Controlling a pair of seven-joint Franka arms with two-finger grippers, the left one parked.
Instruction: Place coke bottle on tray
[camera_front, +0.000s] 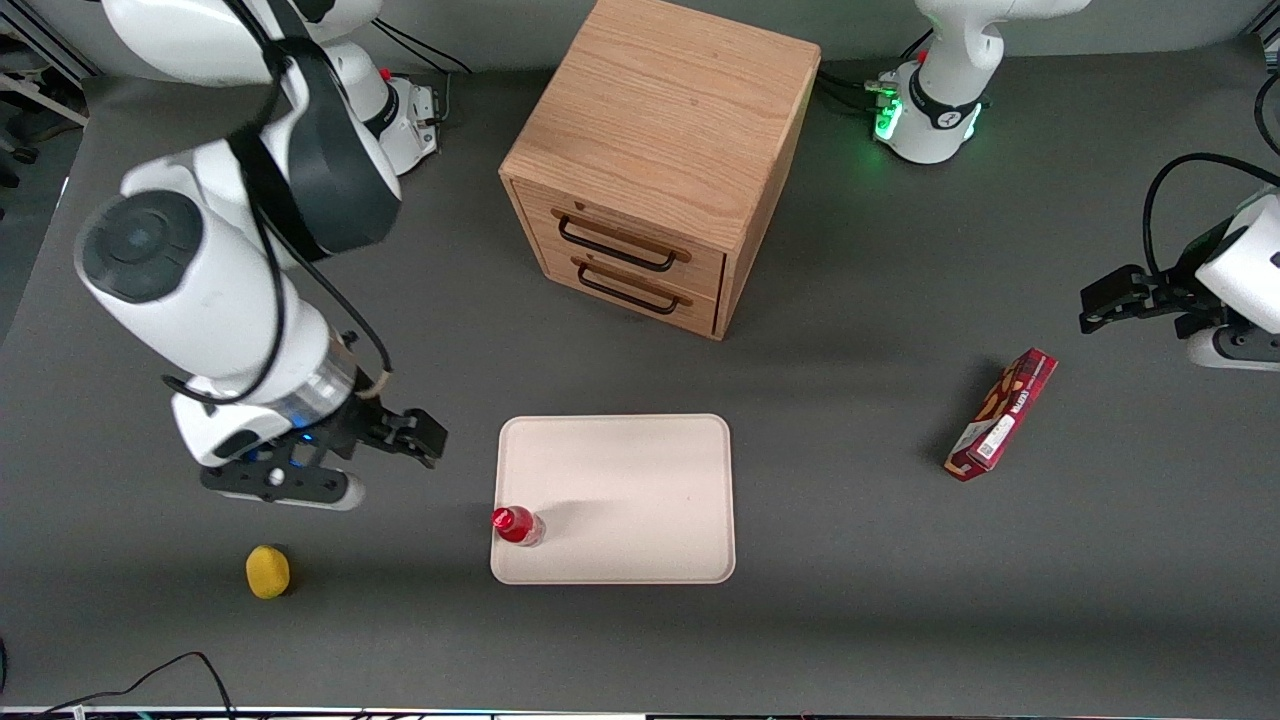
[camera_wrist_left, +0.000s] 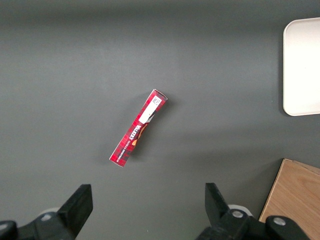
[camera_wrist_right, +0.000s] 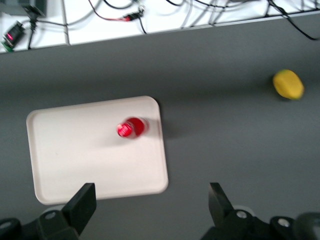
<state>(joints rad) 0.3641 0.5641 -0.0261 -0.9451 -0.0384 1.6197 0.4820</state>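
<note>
The coke bottle (camera_front: 517, 525) stood upright on the tray (camera_front: 640, 470) corner; the hand (camera_front: 400, 440), fingers apart, empty beside the tray, should retreat w/o bumping it.

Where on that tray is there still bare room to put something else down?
Nearly all of the tray is bare; only its corner nearest the lemon holds the coke bottle. The gripper, fingers open, hangs off the tray, beside it.

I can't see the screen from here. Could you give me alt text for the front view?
A small red coke bottle stands upright on a cream tray, in the lower left corner. The gripper hangs open beside the tray, holding nothing. Also on the grey table: a wooden two-drawer cabinet, a lemon and a red snack box.
</note>
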